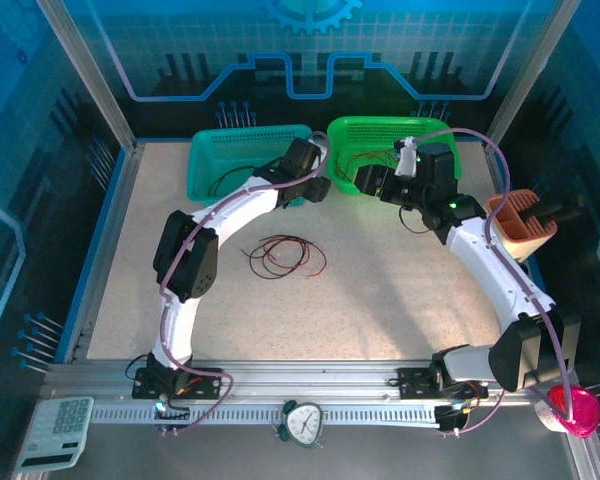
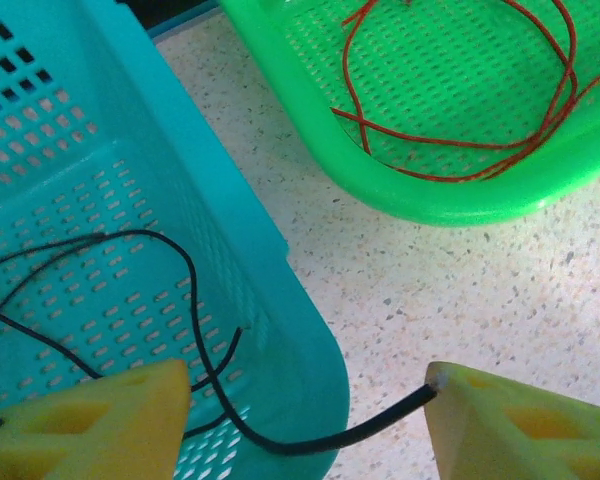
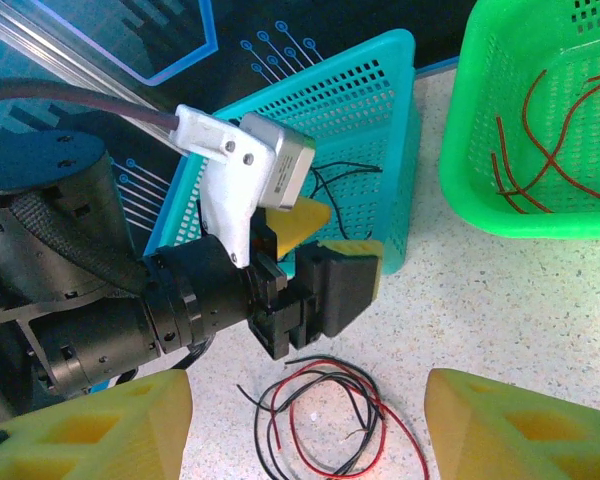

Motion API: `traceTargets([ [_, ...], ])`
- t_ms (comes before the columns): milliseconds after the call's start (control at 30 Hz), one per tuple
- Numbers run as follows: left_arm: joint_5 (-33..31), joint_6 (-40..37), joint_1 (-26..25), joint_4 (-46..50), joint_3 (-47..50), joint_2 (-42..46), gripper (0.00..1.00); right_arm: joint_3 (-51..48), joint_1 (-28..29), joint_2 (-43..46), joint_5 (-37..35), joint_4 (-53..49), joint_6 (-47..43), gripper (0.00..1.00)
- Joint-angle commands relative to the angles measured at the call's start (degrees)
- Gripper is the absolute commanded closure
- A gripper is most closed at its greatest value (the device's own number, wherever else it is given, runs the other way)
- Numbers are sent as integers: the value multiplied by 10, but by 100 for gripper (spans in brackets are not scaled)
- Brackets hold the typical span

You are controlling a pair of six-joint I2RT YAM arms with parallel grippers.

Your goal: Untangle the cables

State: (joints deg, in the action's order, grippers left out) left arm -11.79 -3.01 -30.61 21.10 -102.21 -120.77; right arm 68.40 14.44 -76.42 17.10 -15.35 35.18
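1 black cable (image 2: 280, 446) crosses the gap of the open left pincer (image 2: 307, 385).

Two baskets stand side by side at the far edge of the table (image 1: 400, 300). The left basket (image 1: 230, 150) holds one cable (image 2: 140, 232), the right basket (image 1: 365, 128) several cables (image 2: 430, 140). A tangle (image 1: 285, 255) lies mid-table, in front of both. The left gripper (image 1: 315, 188) is at the left basket's near right corner, the right gripper (image 1: 365, 180) beside it. A holder (image 1: 520, 225) stands at the table's right edge
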Motion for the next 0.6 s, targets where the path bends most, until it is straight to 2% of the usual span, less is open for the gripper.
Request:
traceTargets([
  [0, -2, -6, -4, 4, -19, -10, 53, -8, -11, 14, 14, 11, 8, 36],
  [133, 1, -6, -4, 1, -23, -9, 77, -6, -11, 14, 22, 15, 10, 36],
  [300, -7, -6, 0, -3, -35, -5, 99, 0, -10, 15, 35, 16, 12, 36],
  [567, -6, 41, 63, 15, -88, -4, 100, 6, 1, 26, 40, 8, 6, 36],
])
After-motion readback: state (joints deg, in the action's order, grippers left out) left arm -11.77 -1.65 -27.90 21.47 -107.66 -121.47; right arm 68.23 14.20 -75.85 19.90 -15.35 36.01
